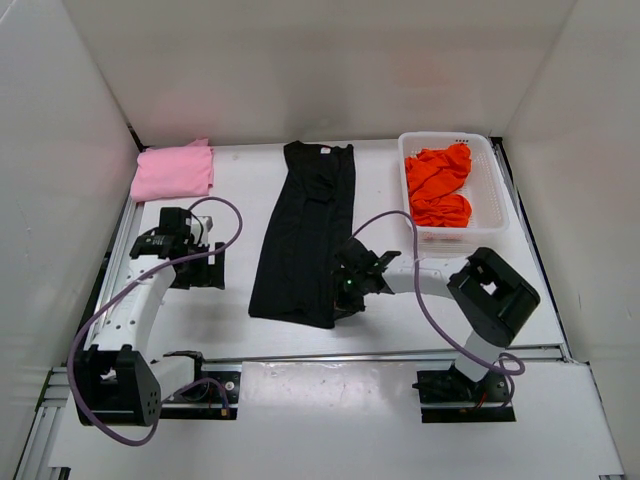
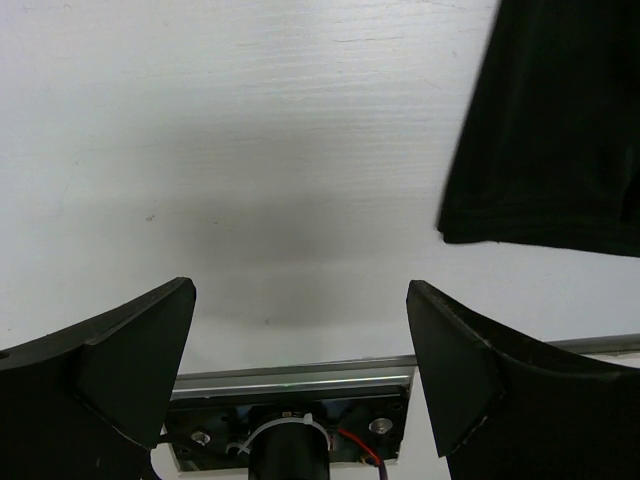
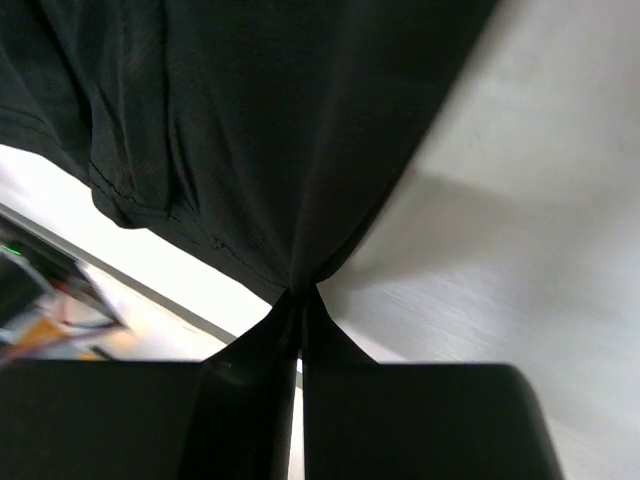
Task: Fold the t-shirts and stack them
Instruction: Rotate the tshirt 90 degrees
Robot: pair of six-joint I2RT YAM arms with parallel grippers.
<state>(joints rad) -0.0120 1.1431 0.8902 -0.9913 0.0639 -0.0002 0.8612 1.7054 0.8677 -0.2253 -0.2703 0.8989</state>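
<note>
The black t-shirt [image 1: 305, 232] lies folded lengthwise in a long strip down the middle of the table. My right gripper [image 1: 348, 290] is shut on its near right corner; in the right wrist view the cloth [image 3: 250, 130] is pinched at the fingertips [image 3: 300, 298] and pulled up. My left gripper [image 1: 203, 268] is open and empty over bare table left of the shirt, whose near left corner shows in the left wrist view [image 2: 550, 140]. The pink t-shirt [image 1: 174, 170] lies folded at the far left. The orange t-shirt [image 1: 440, 184] is crumpled in the white basket [image 1: 492, 190].
White walls enclose the table on three sides. A metal rail [image 1: 380, 355] runs across the near edge in front of the arm bases. Purple cables [image 1: 420, 300] loop from both arms.
</note>
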